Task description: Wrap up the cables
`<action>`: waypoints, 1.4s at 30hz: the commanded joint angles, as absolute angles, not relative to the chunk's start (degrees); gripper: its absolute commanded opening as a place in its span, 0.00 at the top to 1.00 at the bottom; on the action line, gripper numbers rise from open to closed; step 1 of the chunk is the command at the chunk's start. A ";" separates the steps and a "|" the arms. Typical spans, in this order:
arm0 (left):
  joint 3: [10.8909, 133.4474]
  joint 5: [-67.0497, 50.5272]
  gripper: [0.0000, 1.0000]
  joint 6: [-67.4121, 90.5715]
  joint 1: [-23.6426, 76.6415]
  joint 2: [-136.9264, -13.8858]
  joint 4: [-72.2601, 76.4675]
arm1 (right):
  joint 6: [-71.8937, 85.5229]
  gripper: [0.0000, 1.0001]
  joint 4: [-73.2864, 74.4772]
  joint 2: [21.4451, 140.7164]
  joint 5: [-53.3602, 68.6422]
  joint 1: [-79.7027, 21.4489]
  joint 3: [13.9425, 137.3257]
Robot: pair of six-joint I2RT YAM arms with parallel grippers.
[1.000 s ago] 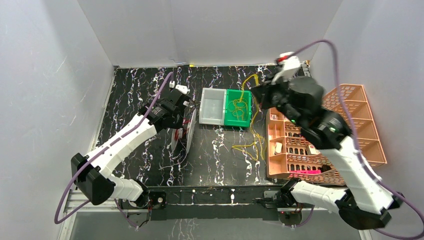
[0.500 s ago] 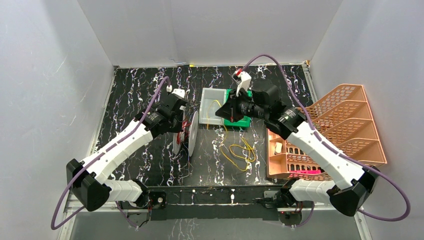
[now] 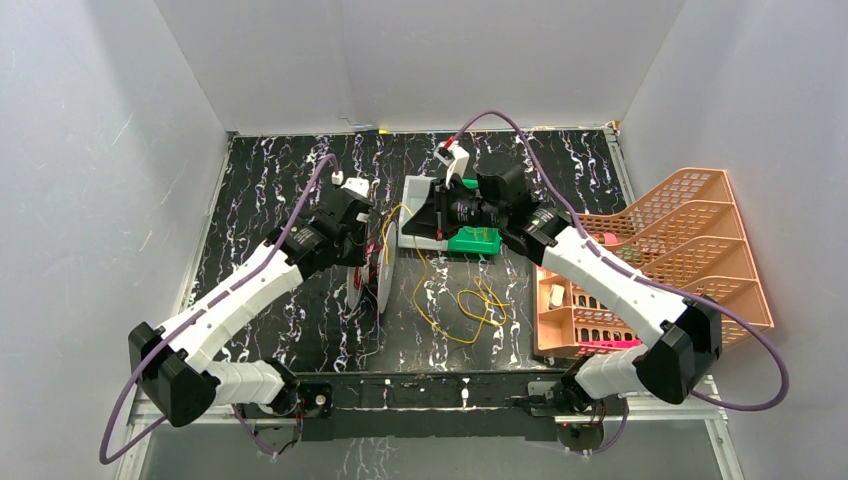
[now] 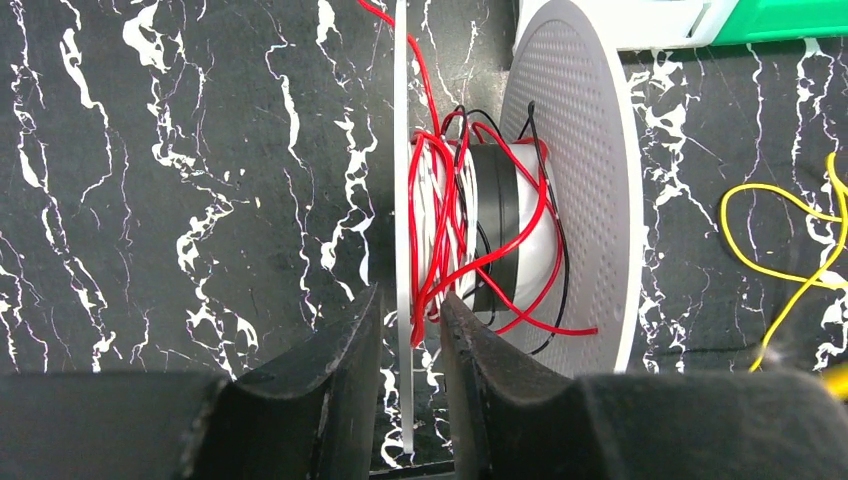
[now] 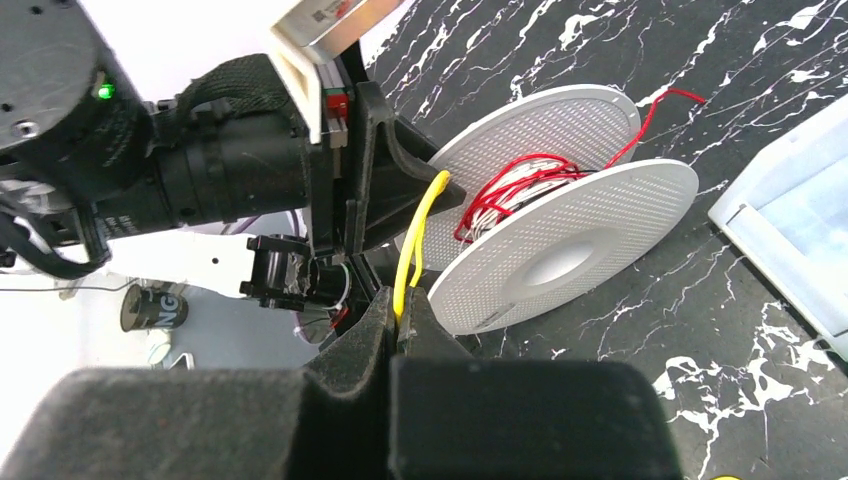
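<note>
Yellow cable [image 5: 410, 250] is pinched tight in my right hand [image 5: 400, 310], the spool [image 5: 570, 240] just ahead of it. My left hand [image 4: 405, 330] straddles its flange [image 4: 403, 200], fingers [image 4: 330, 390] apart, seemingly loose. Feeding step: next, lay cable onto the core [image 4: 500, 230].

"ng" on a small black cylinder [image 5: 152, 308]

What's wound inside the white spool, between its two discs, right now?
Loose red, black and white wire windings round a light grey hub with a black band. No yellow cable shows there. The hub's far side is hidden by the discs.
</note>
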State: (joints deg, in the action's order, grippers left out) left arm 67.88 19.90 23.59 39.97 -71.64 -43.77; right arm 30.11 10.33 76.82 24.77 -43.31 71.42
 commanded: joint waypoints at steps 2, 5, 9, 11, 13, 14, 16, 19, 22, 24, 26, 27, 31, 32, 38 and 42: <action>68.00 19.58 0.71 23.05 40.17 -68.20 -44.22 | 32.08 1.00 4.22 78.86 26.98 -44.00 71.76; 68.03 19.94 0.69 23.14 40.17 -66.93 -44.20 | 32.46 1.00 3.79 80.46 26.97 -44.13 72.24; 67.96 19.70 0.63 23.29 40.17 -64.53 -43.28 | 33.05 1.00 3.28 83.02 26.86 -44.43 73.27; 67.86 19.52 0.60 23.29 40.17 -63.44 -42.78 | 33.62 1.00 2.90 84.44 27.06 -44.82 73.87; 67.71 19.33 0.55 23.21 40.17 -62.40 -42.12 | 34.46 1.00 1.96 85.53 27.24 -45.27 74.09; 67.69 19.14 0.53 23.20 40.17 -62.13 -41.84 | 35.06 1.00 1.41 85.97 27.25 -45.48 74.14; 67.47 19.12 0.49 23.05 40.17 -61.58 -41.30 | 36.04 1.00 0.47 86.74 27.46 -45.84 74.21; 66.54 19.32 0.42 22.57 40.17 -60.81 -40.08 | 37.32 1.00 -0.44 87.50 27.30 -46.30 74.21; 65.35 18.68 0.39 22.41 40.17 -60.52 -38.57 | 38.96 1.00 -1.74 87.82 27.07 -46.56 73.64; 65.02 17.80 0.38 22.50 40.17 -60.92 -38.02 | 40.20 1.00 -3.18 87.97 27.57 -46.66 73.10; 64.42 17.24 0.37 22.48 40.17 -61.24 -37.29 | 41.26 1.00 -4.35 88.13 28.08 -46.75 72.74; 64.16 17.08 0.37 22.50 40.17 -61.33 -37.00 | 41.82 1.00 -4.92 88.10 28.25 -46.80 72.55; 63.02 16.56 0.39 22.34 40.12 -61.55 -35.61 | 43.03 1.00 -5.86 88.32 28.02 -46.93 72.02; 62.89 16.53 0.40 22.28 40.09 -61.81 -35.49 | 43.18 1.00 -5.93 88.46 27.89 -46.93 71.91; 61.42 17.63 0.42 21.51 40.08 -62.78 -35.03 | 44.72 1.00 -6.94 89.07 27.76 -46.93 70.50; 60.71 18.14 0.44 21.07 40.08 -63.20 -34.71 | 45.95 1.00 -8.26 89.29 27.55 -46.91 69.28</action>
